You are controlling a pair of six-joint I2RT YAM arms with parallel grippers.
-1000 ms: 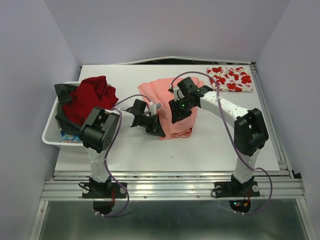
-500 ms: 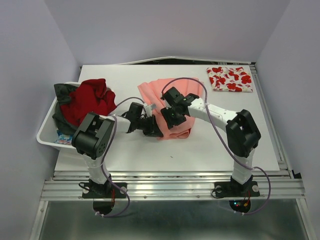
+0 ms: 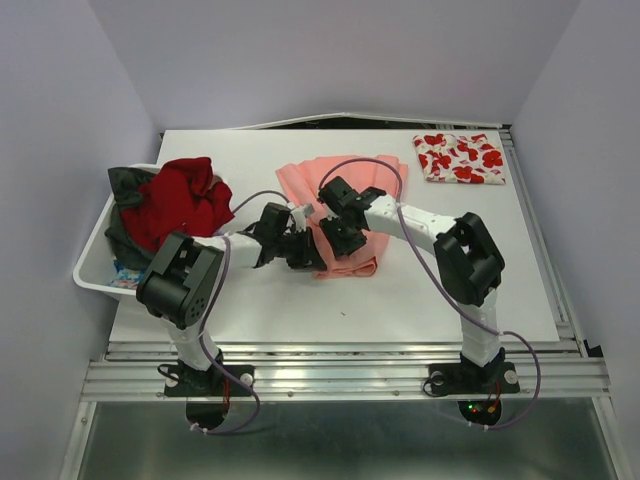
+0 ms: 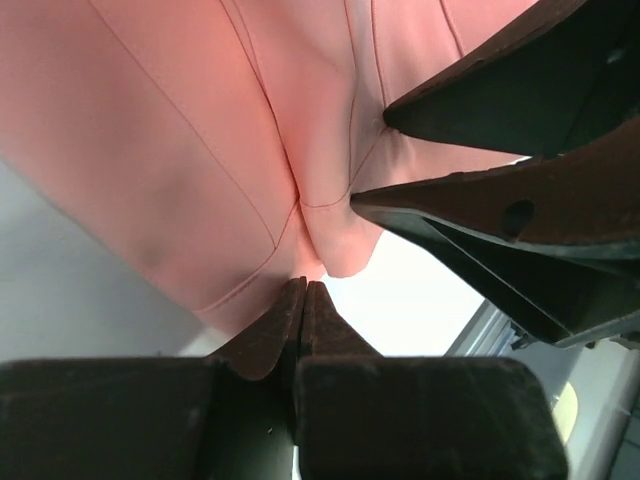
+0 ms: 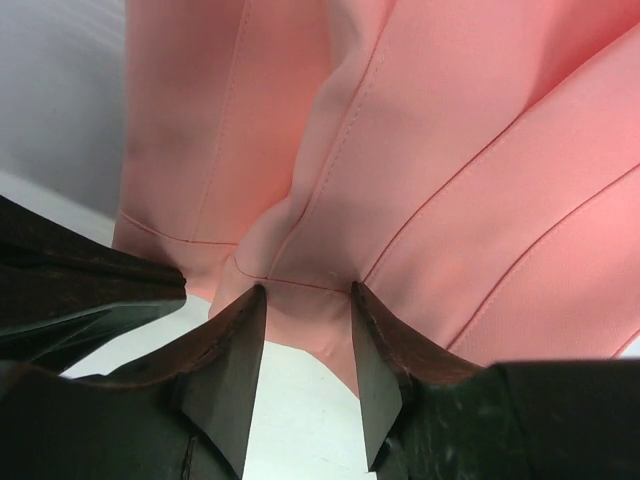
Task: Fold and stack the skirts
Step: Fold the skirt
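Top external view: both arms converge on the near edge of a salmon-pink pleated cloth skirt point(image 3: 298, 185), which lies bunched at the middle of the white worktop point(image 3: 420, 300). A folded white skirt with red flower print point(image 3: 460, 158) rests at the far right corner, well apart.

We note the left hand point(image 4: 303, 288) clenched, its tips touching the pink hem. Whether a layer is nipped between them we cannot tell. The right hand point(image 5: 306, 290) is released, its fingers apart astride a small lobe of the same hem, with the cloth reaching just between the tips. In the left wrist view the right hand's fingers sit just beside that lobe, so the two hands are very near each other.

Hazards, as we judge them:
- The hands may collide, because both crowd one corner.
- The right hand may close on a single layer or on nothing, since the lobe only just enters its gap.
- A pull from either hand before both hold firmly could drag the pleats open and spoil the fold.
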